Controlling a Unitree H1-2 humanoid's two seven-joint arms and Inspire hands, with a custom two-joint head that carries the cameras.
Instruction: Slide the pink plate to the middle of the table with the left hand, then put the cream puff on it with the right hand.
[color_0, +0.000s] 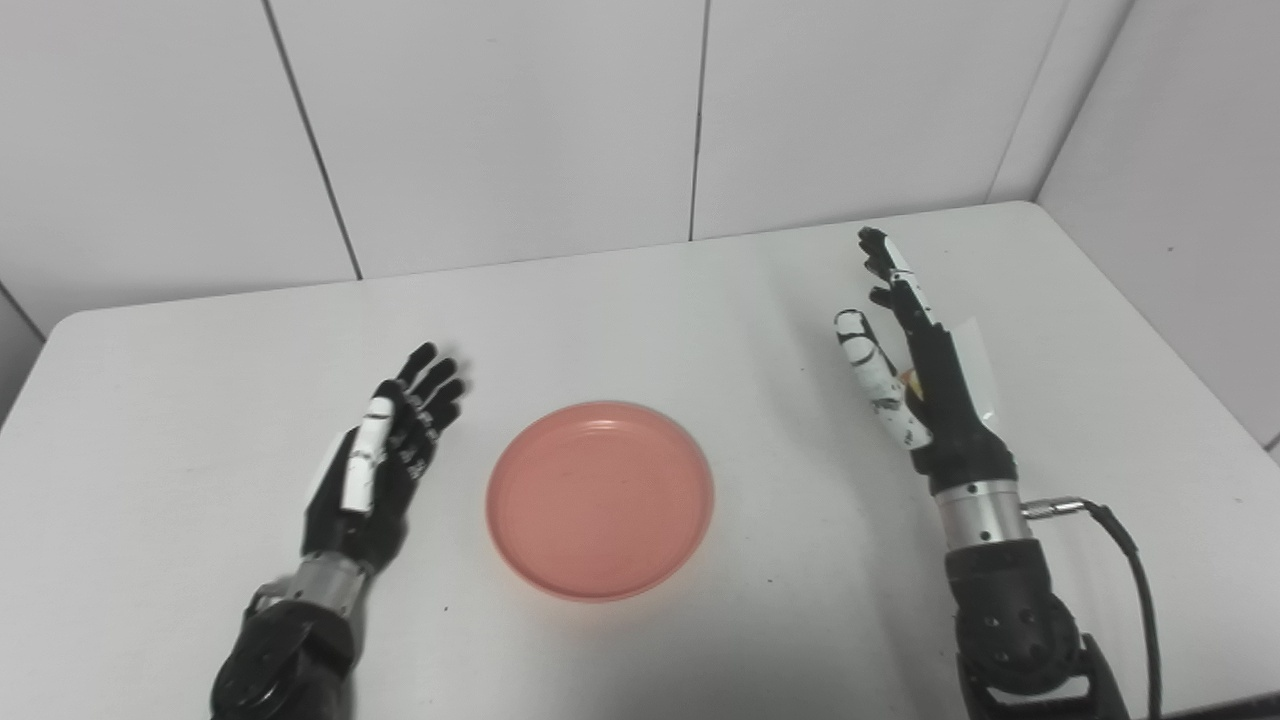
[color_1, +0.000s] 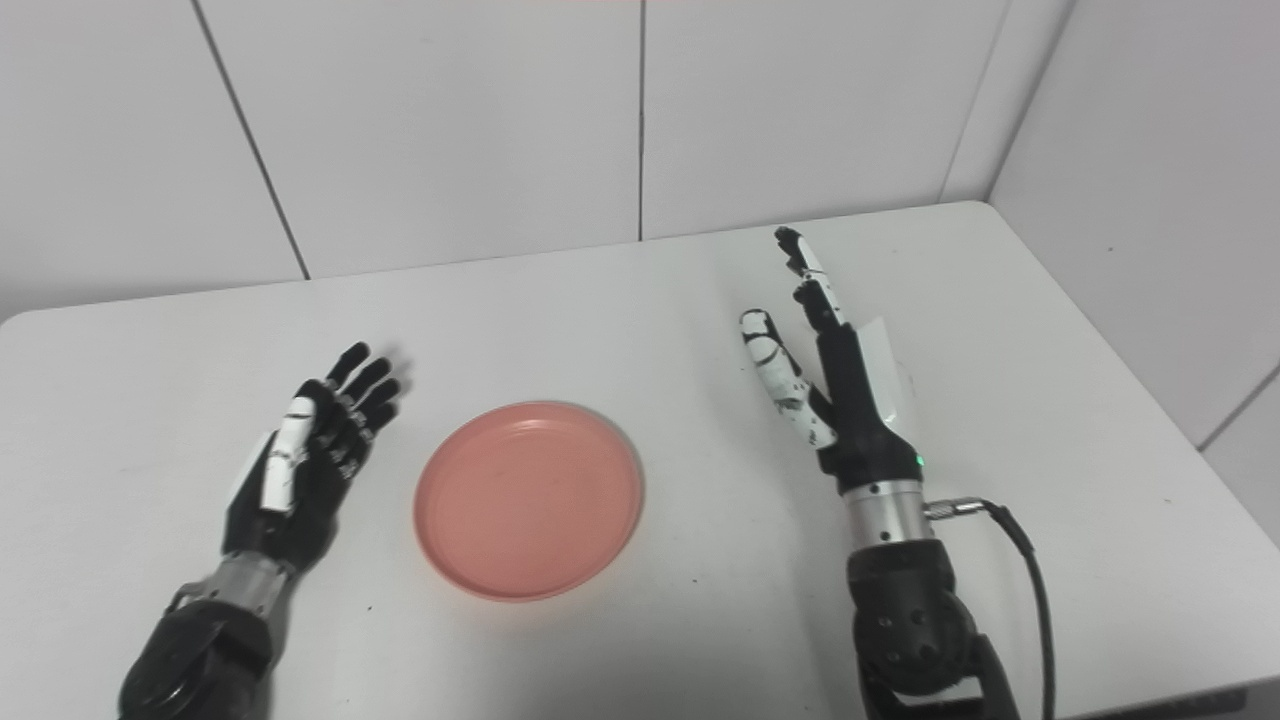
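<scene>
Bright, even overhead light is washing the white table (color_0: 700, 330); faint shadows are falling toward the middle of the table; focus is holding sharp.

Left hand (color_0: 375, 455), right hand (color_0: 905, 375): fingers spread.

- A white table (color_0: 620, 300) with rounded far corners fills the lower part of both views; small dark specks dot its surface.
- White wall panels (color_0: 500, 120) with thin dark vertical seams stand behind it.
- A side wall (color_0: 1180, 180) meets them at the right.
- Even, soft light.
</scene>
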